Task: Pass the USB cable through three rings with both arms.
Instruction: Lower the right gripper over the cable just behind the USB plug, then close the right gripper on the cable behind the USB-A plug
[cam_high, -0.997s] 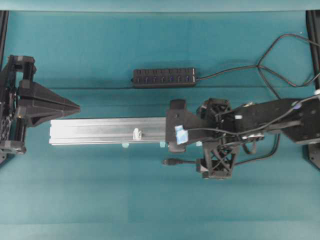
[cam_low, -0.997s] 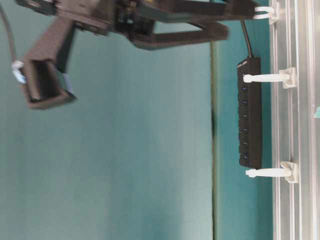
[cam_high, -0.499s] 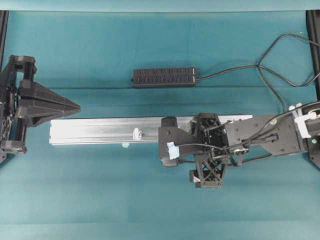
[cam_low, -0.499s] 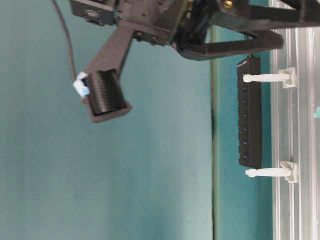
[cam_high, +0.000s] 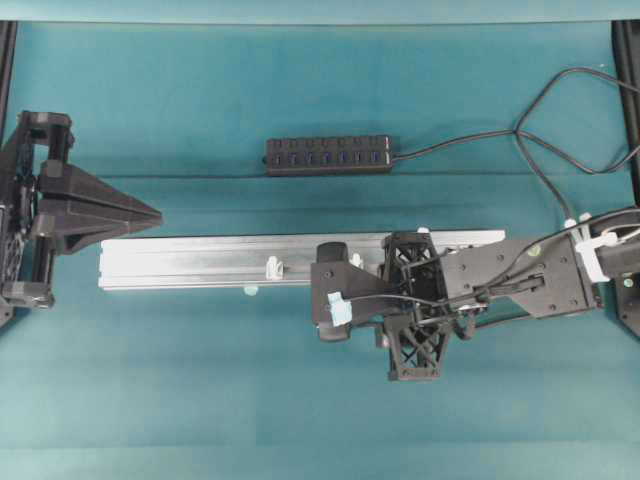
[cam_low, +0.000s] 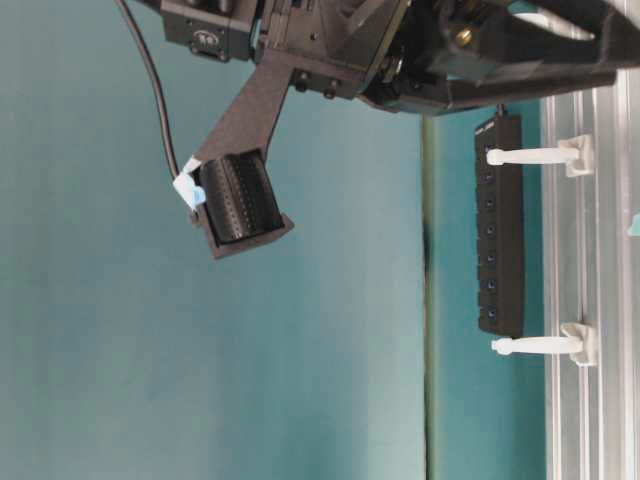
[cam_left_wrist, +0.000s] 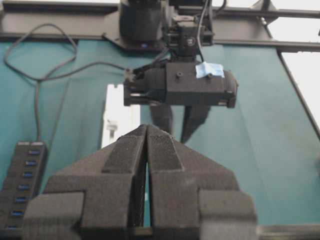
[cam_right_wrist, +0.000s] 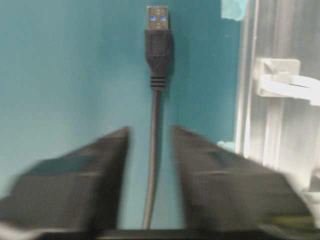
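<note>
Black and thin, the USB cable (cam_right_wrist: 152, 165) shows plainly only in the right wrist view: it runs straight up the middle of that picture between the two blurred fingers of the right gripper (cam_right_wrist: 150, 150), its plug (cam_right_wrist: 158, 47) beyond the tips with the blue-tongued end pointing away from the gripper. There its long axis lies parallel to the aluminium rail (cam_right_wrist: 280, 75), just beside it on the teal mat (cam_right_wrist: 65, 75). A gap shows on each side of the cable, so the jaws stand apart around it and I cannot tell whether they pinch it. From overhead the right gripper (cam_high: 330, 305) covers the plug and hangs over the rail's near edge, leaving two rings in sight (cam_high: 273, 268); the table-level view shows two rings (cam_low: 530, 155) upright on the rail, with the hub bar (cam_low: 500, 225) behind them. The left wrist view shows the left gripper (cam_left_wrist: 147, 140) with its jaws pressed together on nothing, facing the right arm (cam_left_wrist: 180, 85) along the rail. Overhead, the left gripper (cam_high: 150, 213) sits well apart at the rail's far left end, and the hub bar's own lead (cam_high: 500, 140) curls off to the right.
</note>
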